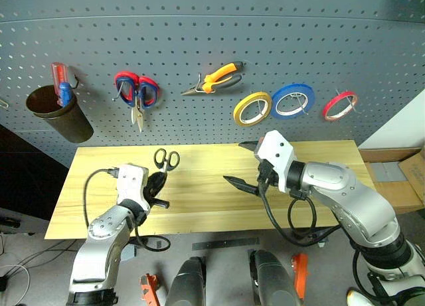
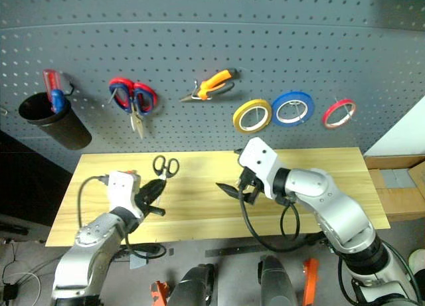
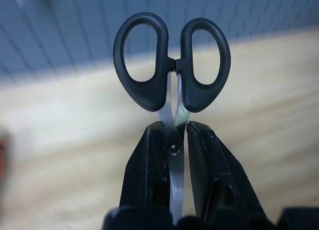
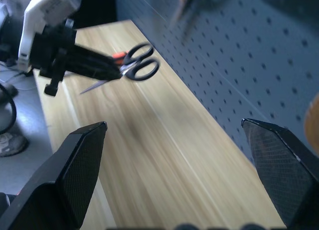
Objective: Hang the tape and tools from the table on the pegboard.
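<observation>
A: Where are the black-handled scissors [image 3: 172, 65]?

B: In the left gripper [image 3: 173, 140], off the counter [image 1: 199, 206] near its left end. The fingers are closed on the steel blades just below the pivot, handles pointing out towards the pegboard [image 1: 199, 40].

A: And the right gripper [image 1: 247, 165]?

B: Spread wide with nothing in it, hovering over the middle of the counter.

A: What else is already up?

B: The red tape ring [image 1: 340, 105], the orange-handled pliers [image 1: 216, 79], and the yellow and blue tape rolls. The red-and-blue scissors too.

A: What could go wrong?

B: My guess: the grip is on smooth, thin metal, so the scissors could pivot or slide out when a handle loop meets a hook. And the loops are small; a slight miss would push the scissors against the board and knock them down.
</observation>
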Tool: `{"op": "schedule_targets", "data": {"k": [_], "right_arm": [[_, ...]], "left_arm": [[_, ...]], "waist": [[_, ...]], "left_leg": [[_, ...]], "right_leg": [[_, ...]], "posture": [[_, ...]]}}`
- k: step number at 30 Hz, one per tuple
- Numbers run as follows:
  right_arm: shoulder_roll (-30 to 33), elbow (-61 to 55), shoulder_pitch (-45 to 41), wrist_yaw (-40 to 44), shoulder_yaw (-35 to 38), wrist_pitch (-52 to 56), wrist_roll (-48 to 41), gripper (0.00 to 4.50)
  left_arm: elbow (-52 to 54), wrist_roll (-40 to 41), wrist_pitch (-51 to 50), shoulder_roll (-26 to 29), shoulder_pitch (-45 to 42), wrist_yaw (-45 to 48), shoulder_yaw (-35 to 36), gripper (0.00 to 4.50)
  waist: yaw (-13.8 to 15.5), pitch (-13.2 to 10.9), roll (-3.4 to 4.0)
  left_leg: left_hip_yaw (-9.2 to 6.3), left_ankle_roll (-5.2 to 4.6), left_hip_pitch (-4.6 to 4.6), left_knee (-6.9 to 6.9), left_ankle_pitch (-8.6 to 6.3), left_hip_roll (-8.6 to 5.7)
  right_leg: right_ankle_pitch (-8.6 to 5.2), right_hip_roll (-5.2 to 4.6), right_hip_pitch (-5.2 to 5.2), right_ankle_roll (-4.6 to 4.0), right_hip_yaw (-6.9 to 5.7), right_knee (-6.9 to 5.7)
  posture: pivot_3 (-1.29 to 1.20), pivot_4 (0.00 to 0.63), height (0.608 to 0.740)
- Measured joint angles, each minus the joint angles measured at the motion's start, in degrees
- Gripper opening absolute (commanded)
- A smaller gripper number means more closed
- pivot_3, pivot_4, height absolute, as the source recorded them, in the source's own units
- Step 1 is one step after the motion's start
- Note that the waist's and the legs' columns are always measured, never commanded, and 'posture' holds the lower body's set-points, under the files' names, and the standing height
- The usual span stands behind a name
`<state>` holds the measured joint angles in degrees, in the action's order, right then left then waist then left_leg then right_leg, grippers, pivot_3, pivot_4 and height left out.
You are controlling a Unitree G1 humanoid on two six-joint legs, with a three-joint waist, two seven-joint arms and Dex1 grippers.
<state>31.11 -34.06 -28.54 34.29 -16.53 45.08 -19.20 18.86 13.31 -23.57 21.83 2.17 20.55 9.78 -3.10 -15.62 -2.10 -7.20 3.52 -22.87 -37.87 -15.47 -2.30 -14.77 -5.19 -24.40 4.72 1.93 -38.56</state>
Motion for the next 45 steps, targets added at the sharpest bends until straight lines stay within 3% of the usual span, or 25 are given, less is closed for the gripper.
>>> {"op": "schedule_targets", "data": {"k": [8,22,45], "right_arm": [[1.36,3.37,-0.48,3.33,1.80,-5.10,0.53,4.50],[-0.55,9.28,-5.36,5.39,3.69,-7.86,1.83,4.50],[-1.52,9.98,-6.32,4.58,3.92,-6.34,2.32,4.50]], "left_arm": [[7.64,-1.99,8.65,-0.32,1.73,-3.17,4.31,0.25],[11.63,-1.43,10.00,1.90,-3.95,-5.04,9.79,0.25],[-7.06,-2.04,9.31,5.98,-15.74,-0.49,5.67,0.25]], "waist": [[0.51,0.00,0.00],[1.38,0.01,-0.01],[1.25,0.01,-0.01]], "left_leg": [[-0.03,0.00,-0.01,-0.02,0.00,0.00],[-0.04,0.01,-0.01,-0.04,0.01,0.00],[-0.07,0.02,-0.02,-0.04,0.01,-0.01]], "right_leg": [[0.00,0.00,0.05,0.00,-0.07,0.03],[0.00,0.02,0.05,0.00,-0.10,0.02],[0.00,0.02,0.05,0.00,-0.13,0.00]], "posture": [[-0.02,0.222,0.740],[0.01,0.210,0.740],[-0.03,0.230,0.740]]}}
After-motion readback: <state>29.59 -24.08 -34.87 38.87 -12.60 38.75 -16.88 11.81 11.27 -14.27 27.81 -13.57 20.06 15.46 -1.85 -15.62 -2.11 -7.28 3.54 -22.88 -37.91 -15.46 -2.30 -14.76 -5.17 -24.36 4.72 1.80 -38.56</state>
